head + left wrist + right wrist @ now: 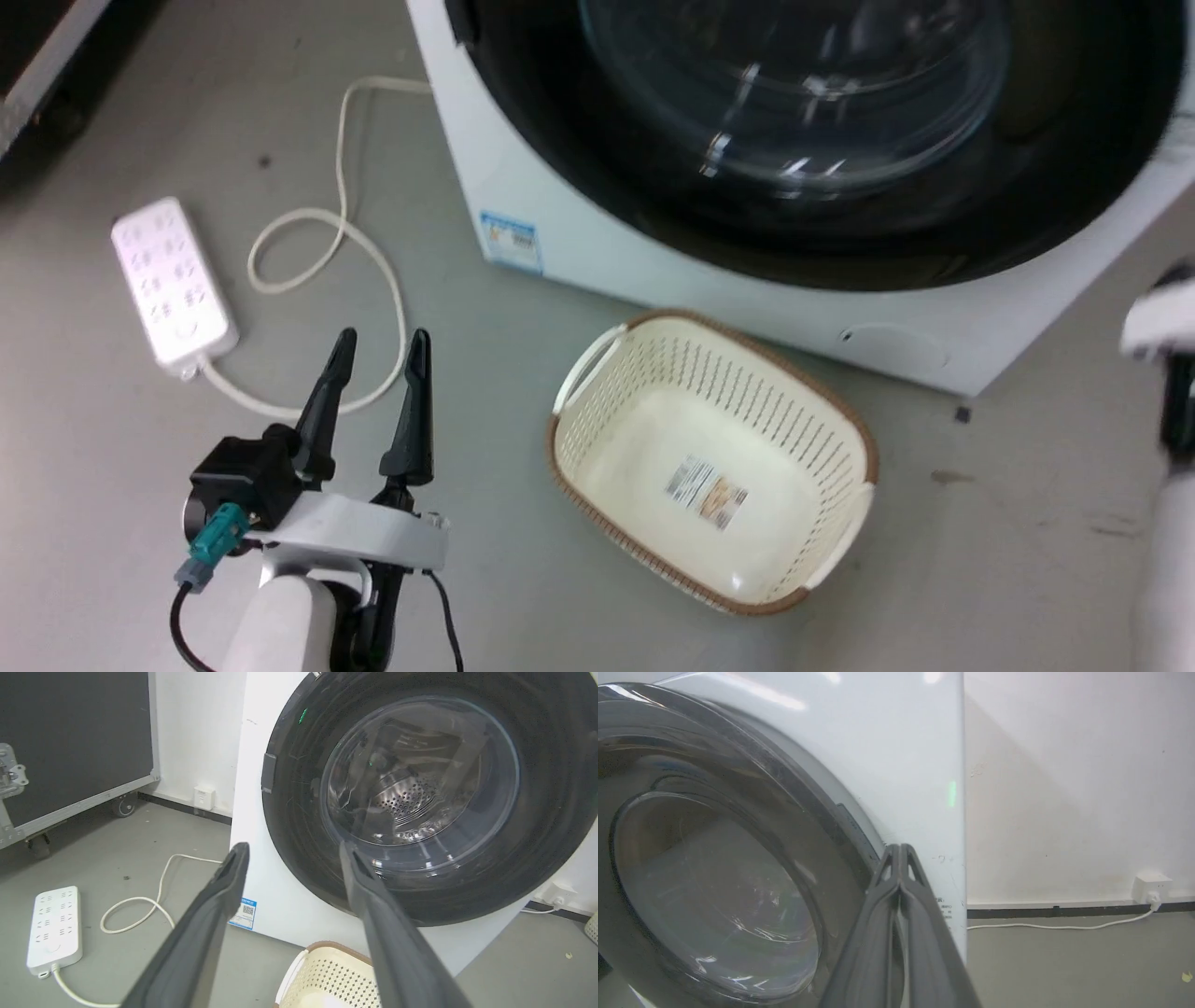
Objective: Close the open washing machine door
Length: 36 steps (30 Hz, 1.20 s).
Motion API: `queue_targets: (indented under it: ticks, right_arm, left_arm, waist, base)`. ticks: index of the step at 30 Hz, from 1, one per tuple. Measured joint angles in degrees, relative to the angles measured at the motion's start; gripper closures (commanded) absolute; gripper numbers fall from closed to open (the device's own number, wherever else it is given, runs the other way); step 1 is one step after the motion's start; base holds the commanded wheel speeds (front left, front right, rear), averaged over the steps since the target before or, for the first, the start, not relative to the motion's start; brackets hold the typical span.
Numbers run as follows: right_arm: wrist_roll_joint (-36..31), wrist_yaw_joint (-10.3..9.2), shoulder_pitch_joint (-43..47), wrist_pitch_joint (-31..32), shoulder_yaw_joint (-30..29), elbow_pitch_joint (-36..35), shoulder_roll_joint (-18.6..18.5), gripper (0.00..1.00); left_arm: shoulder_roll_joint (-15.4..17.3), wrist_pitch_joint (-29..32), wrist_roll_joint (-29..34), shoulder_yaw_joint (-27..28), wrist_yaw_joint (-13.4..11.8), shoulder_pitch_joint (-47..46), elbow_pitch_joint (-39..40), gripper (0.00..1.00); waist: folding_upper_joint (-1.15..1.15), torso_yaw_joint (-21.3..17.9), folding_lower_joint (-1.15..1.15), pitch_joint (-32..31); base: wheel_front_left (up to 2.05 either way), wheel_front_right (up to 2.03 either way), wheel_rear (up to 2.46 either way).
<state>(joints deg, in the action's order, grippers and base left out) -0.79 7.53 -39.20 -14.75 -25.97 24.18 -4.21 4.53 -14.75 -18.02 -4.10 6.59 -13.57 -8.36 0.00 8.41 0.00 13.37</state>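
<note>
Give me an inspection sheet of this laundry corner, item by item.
Surface: grey floor.
Job's things: washing machine door, black frame looks flush against the white machine front.
Clutter: empty cream laundry basket before the machine; white power strip further left.
Grippers: left gripper open, above the floor; right gripper shut, tips near the door's rim.
Cables: the strip's white cord loops on the floor; a second cord runs to a wall socket.
Surroundings: white wall; black wheeled case.

White front-loading washing machine [504, 187]: one
Round black-framed door with clear glass window [299, 826]: one
Cream perforated plastic basket, brown rim [644, 373]: one
White rectangular power strip [170, 280]: one
White wall sockets [204, 798] — left wrist view: two
</note>
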Motion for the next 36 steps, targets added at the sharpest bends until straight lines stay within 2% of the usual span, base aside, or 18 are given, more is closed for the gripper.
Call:
queue_targets:
  ticks: [4,9,16,21,22,23,24,36]
  right_arm:
    - [0.56,0.0,10.77,0.0,5.3,-6.37,0.99,1.0]
    - [2.4,0.0,22.25,0.02,12.29,-9.75,1.21,1.0]
    - [2.29,0.0,31.47,2.14,18.33,-14.0,1.21,1.0]
    - [3.08,0.0,35.29,3.82,19.13,-15.33,1.22,1.0]
    - [3.35,0.0,35.87,4.09,19.14,-15.48,1.22,0.82]
    - [3.47,0.0,36.39,4.17,19.13,-15.68,1.23,0.04]
    - [3.48,0.0,36.79,4.53,19.09,-15.81,1.23,0.0]
    - [5.52,0.0,38.04,4.65,20.67,-16.45,1.23,0.0]
  left_arm:
    - [0.33,0.0,0.81,0.81,0.12,0.9,-1.97,0.0]
    - [1.13,0.0,1.4,0.83,0.13,1.94,-4.87,0.0]
    - [1.57,0.8,1.7,0.03,-0.16,3.18,-6.69,0.0]
    - [1.63,2.64,1.74,-0.8,-0.36,3.34,-7.01,0.0]
    - [1.65,2.85,1.72,-0.88,-0.36,3.34,-7.02,0.0]
    - [1.7,3.14,1.72,-0.97,-0.36,3.35,-7.12,0.0]
    - [1.77,3.25,1.71,-1.05,-0.36,3.35,-7.27,0.0]
    - [1.8,4.71,0.68,-1.58,-0.6,3.55,-6.97,0.0]
  waist:
    - [0.0,-2.27,-0.01,-3.68]
    - [0.0,-5.5,-0.01,-7.96]
    - [0.0,-8.99,-0.01,-12.83]
    - [0.0,-9.94,-0.01,-14.35]
    - [0.0,-9.9,-0.01,-14.41]
    - [0.0,-9.83,0.0,-14.47]
    - [0.0,-9.75,0.0,-14.52]
    - [0.0,-9.34,0.0,-14.7]
  base:
    - [0.0,0.0,0.0]
    - [0.0,0.0,0.0]
    - [0.0,0.0,0.0]
    - [0.0,0.0,0.0]
    - [0.0,0.0,0.0]
    - [0.0,0.0,0.0]
    - [0.0,0.0,0.0]
    - [0.0,0.0,0.0]
